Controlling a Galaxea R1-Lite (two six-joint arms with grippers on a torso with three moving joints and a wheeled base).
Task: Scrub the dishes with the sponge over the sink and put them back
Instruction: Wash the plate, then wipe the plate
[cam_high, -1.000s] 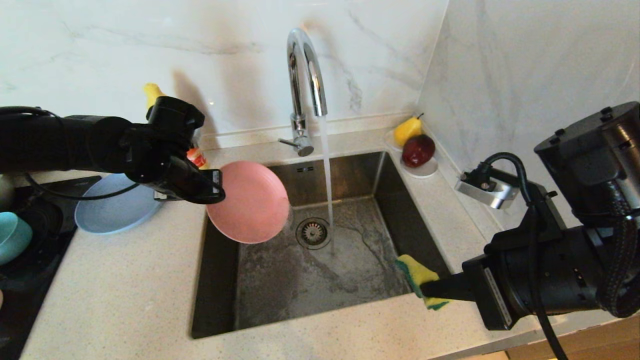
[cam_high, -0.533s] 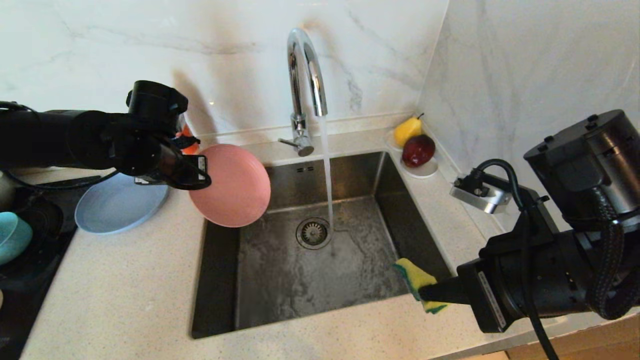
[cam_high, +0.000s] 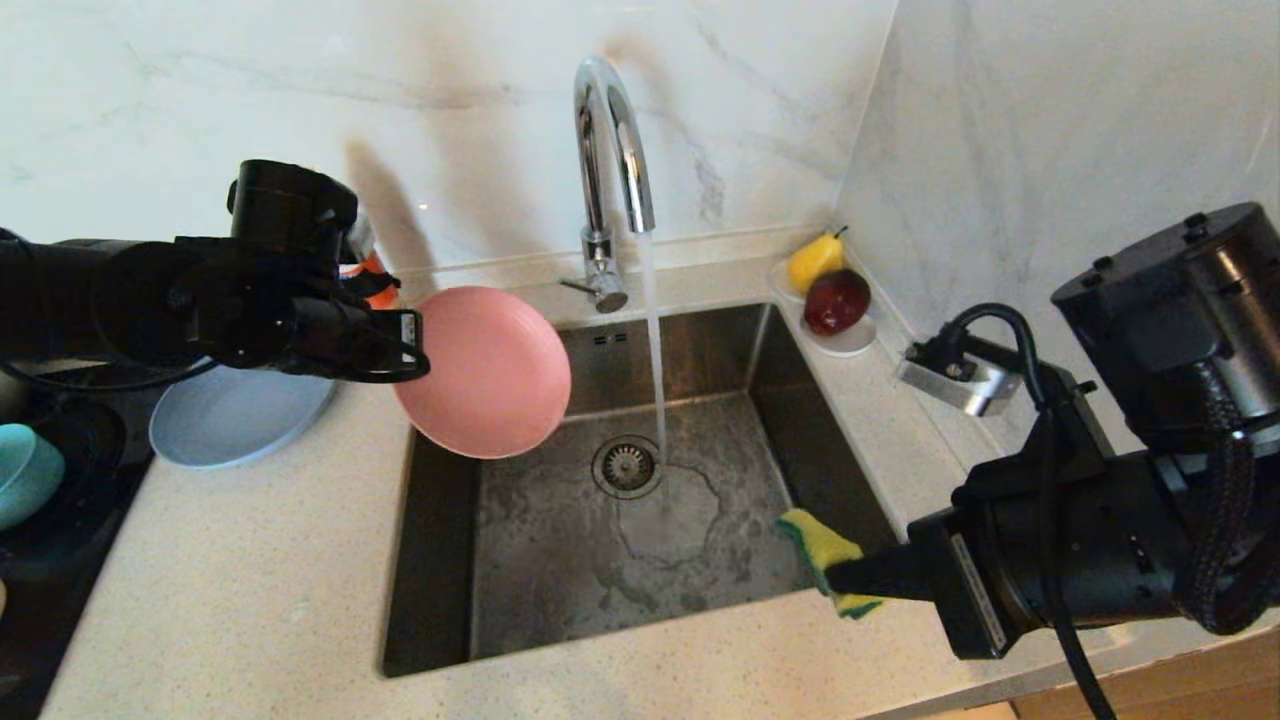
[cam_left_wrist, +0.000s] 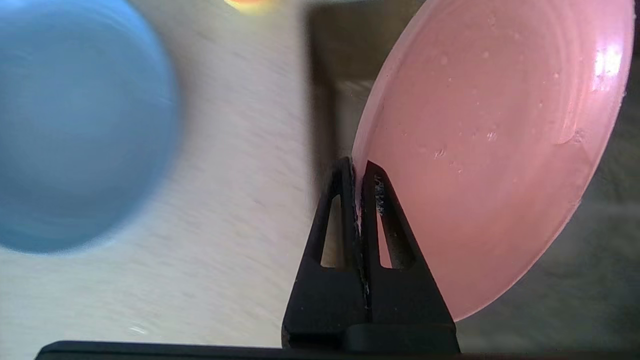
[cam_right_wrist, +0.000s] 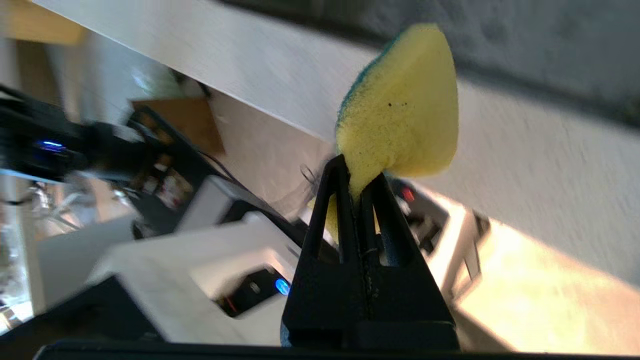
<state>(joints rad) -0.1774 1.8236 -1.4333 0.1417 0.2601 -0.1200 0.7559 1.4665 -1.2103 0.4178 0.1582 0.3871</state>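
sink (cam_high: 600, 560): water running | saucer (cam_high: 850, 342): pear (cam_high: 815, 260), apple (cam_high: 836, 300)

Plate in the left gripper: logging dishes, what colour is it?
Salmon pink, plain, no pattern; the plate shows best in the left wrist view.

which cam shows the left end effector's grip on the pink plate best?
Left wrist view: the left end effector is shut on the rim of the pink plate, both fingers visible. The head view shows the same plate tilted over the sink, but not the contact itself. The right wrist view shows none of it.
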